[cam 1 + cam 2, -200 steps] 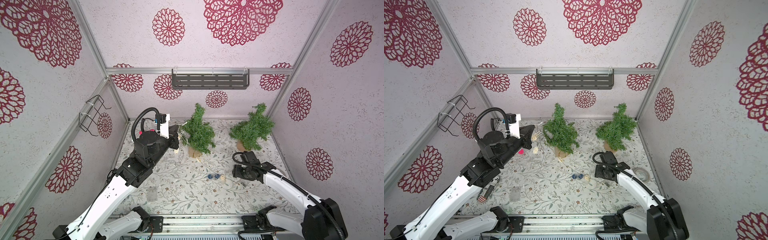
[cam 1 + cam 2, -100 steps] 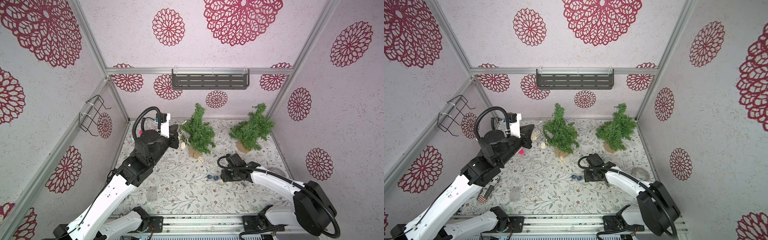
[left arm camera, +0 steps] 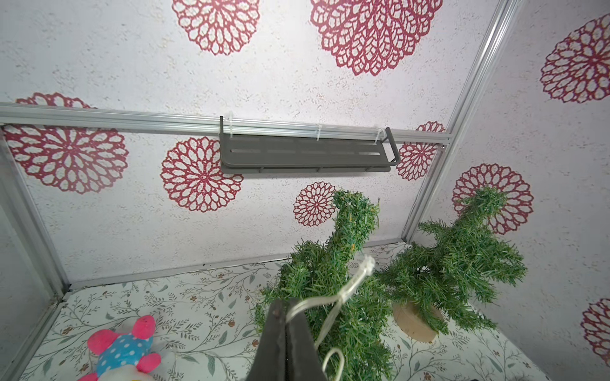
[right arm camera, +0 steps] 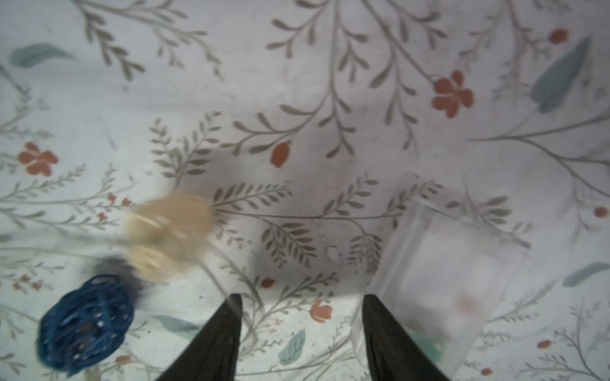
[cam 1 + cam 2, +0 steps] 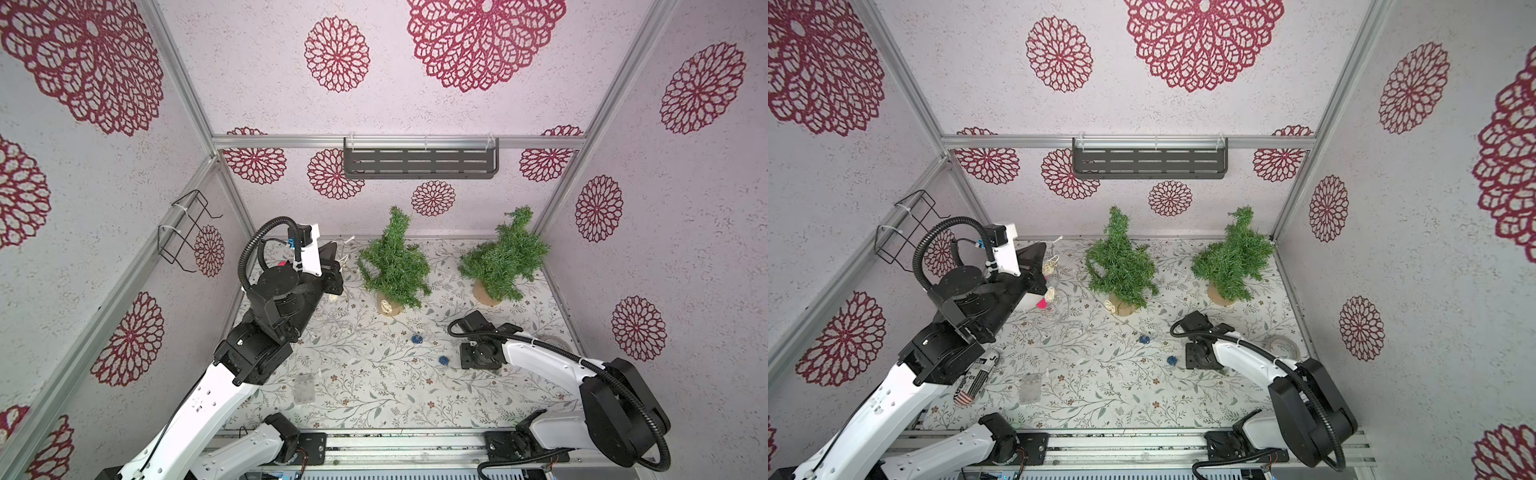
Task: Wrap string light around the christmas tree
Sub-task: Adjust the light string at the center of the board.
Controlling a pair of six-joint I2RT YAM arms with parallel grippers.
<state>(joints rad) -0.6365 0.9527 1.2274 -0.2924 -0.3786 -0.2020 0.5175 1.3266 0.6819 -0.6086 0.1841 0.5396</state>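
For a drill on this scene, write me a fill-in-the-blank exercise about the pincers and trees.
1. The left pincer is ___ on the string light.
2. The right pincer stands ___ over the table, holding nothing.
3. The table bears ___ trees.

Missing words: shut; open; two.
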